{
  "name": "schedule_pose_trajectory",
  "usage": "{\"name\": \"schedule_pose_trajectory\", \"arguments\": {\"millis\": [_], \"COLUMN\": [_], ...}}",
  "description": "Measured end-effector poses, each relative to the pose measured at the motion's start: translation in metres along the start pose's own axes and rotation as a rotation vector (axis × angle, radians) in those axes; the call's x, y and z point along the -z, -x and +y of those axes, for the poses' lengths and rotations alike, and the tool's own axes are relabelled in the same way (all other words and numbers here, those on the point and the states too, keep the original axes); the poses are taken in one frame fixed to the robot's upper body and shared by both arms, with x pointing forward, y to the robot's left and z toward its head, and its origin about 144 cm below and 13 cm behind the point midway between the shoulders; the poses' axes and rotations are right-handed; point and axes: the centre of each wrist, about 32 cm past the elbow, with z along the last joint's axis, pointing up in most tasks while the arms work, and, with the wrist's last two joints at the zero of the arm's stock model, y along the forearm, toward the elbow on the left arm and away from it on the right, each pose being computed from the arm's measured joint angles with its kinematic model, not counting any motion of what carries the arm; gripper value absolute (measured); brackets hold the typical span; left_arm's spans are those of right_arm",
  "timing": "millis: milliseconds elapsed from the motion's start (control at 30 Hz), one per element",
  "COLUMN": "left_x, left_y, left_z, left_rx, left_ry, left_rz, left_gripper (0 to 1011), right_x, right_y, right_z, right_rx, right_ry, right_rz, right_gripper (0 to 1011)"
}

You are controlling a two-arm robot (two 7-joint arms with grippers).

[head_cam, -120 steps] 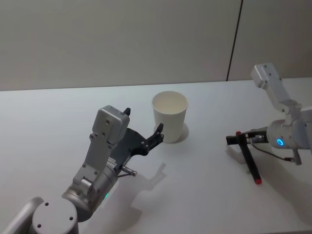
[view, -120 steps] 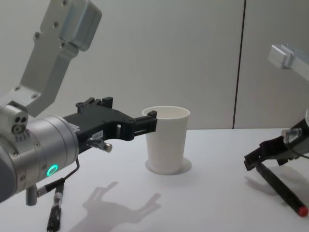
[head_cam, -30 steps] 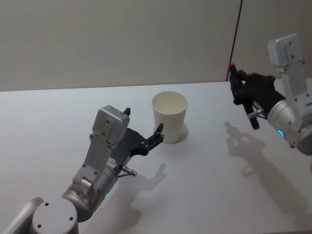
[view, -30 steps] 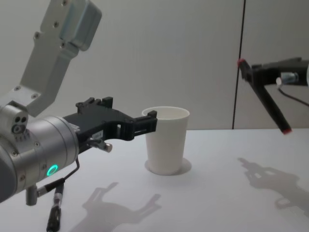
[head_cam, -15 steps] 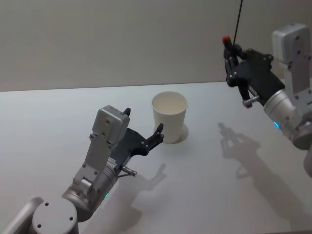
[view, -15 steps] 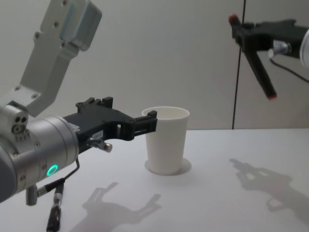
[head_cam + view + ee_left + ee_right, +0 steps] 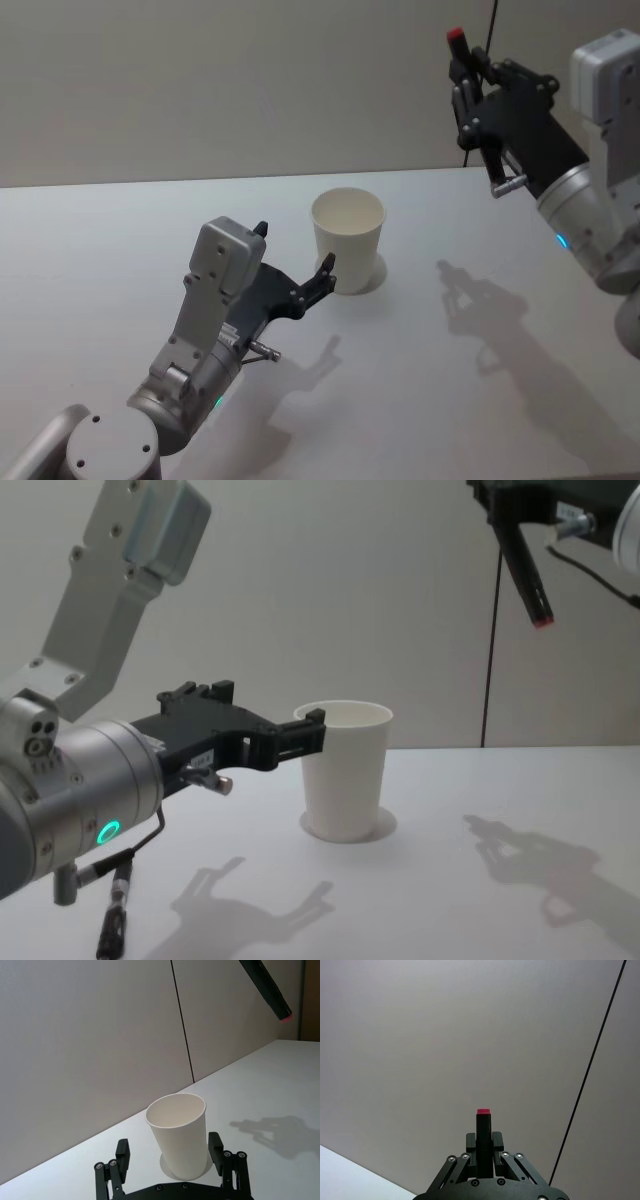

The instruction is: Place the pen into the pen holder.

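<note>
In the chest view the right pincer [image 7: 512, 508] is cut off by the top edge, and so is the upper end of the pen [image 7: 526, 572]. The left wrist view catches the pen's lower length, ending in a red tip. From the head, the pen's lower part is hidden behind the pincer and a red cap shows above it. The cup's [image 7: 348, 240] inner bottom cannot be seen.

The right arm is raised high over the right side of the bench [image 7: 90, 230], forearm sloping up and its pincer pointing toward the wall. Its fingers [image 7: 470, 1144] are pressed against the pen's black barrel from both sides. The pen hangs tilted, lower tip leaning to the right, well above the cup's rim and off to the cup's right, not over its mouth. Its shadow falls on the bench right of the cup.

The left arm reaches forward low over the bench, wrist level. The left pincer [image 7: 294, 246] is spread wide with the cup standing upright just beyond its fingertips. One finger is just beside the cup wall; whether it touches cannot be told.

A small white label on the left pincer's body is too small to read. A green ring glows on the left arm, a blue one on the right.
</note>
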Motion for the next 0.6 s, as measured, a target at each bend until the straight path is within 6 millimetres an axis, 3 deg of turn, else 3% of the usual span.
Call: {"name": "schedule_pose_trajectory", "arguments": {"millis": [400, 600], "left_x": [0.0, 0.0], "left_y": [0.0, 0.0], "left_z": [0.0, 0.0], "left_rx": [0.0, 0.0], "left_ry": [0.0, 0.0], "left_rz": [0.0, 0.0], "left_gripper": [1003, 1003], "right_x": [-0.001, 0.016], "right_y": [0.006, 0.018], "right_z": [0.005, 0.015], "right_rx": [-0.033, -0.053], "right_ry": [-0.051, -0.06], "right_rz": [-0.011, -0.017], "right_gripper": [176, 176]}}
